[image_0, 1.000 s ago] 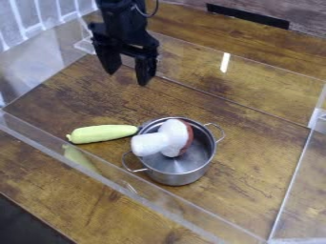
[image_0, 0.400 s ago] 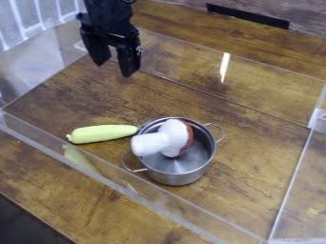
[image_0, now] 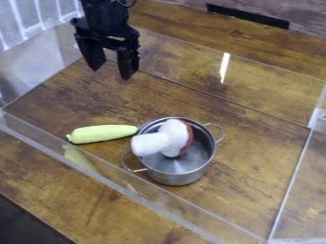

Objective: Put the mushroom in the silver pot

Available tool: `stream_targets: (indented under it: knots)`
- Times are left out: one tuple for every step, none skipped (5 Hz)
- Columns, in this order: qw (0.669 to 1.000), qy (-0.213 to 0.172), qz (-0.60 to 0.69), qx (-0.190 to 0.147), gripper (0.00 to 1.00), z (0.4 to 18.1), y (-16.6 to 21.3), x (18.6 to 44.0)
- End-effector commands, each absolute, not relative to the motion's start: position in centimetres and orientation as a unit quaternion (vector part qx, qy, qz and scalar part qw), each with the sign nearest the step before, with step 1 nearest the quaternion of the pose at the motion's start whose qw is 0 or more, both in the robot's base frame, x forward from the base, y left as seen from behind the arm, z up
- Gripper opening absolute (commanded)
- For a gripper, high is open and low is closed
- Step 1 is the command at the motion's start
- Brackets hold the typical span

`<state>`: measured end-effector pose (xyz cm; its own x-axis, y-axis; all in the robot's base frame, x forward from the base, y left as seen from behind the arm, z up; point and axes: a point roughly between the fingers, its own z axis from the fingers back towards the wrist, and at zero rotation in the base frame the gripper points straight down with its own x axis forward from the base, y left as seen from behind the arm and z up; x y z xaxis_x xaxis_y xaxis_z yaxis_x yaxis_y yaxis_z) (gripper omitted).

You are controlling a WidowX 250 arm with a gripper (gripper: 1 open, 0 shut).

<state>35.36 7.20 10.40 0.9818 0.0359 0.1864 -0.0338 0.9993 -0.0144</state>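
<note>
The mushroom (image_0: pixel 162 143) lies on its side inside the silver pot (image_0: pixel 178 165), its white stem pointing left over the rim and its reddish-brown cap toward the pot's far side. The pot stands on the wooden table at lower centre, one loop handle showing at right. My black gripper (image_0: pixel 110 62) hangs at the upper left, well away from the pot and above the table, pointing down. Its two fingers (image_0: pixel 93 55) stand apart with nothing between them.
A long pale green vegetable (image_0: pixel 102 134) lies on the table just left of the pot. Clear plastic walls (image_0: pixel 152 201) fence the work area along the front and sides. A white rack (image_0: pixel 32 17) stands at the far left corner.
The gripper has moved left and slightly back, away from the pot, staying open. The mushroom and pot have not moved.
</note>
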Motion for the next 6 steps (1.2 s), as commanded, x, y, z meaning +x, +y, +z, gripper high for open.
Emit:
stream_targets:
  knots:
    - [0.994, -0.107, 0.013, -0.001, 1.00, 11.1, 6.3, 36.3]
    - [0.994, -0.109, 0.006, 0.003, 1.00, 10.9, 5.4, 37.4]
    - [0.993, -0.117, 0.026, 0.008, 1.00, 10.4, 5.1, 38.3]
    - [0.992, -0.121, 0.041, 0.011, 1.00, 10.2, 5.1, 38.9]
    - [0.991, -0.126, 0.036, 0.007, 1.00, 10.8, 7.3, 38.0]
    - [0.991, -0.131, 0.034, 0.003, 1.00, 11.4, 9.3, 37.0]
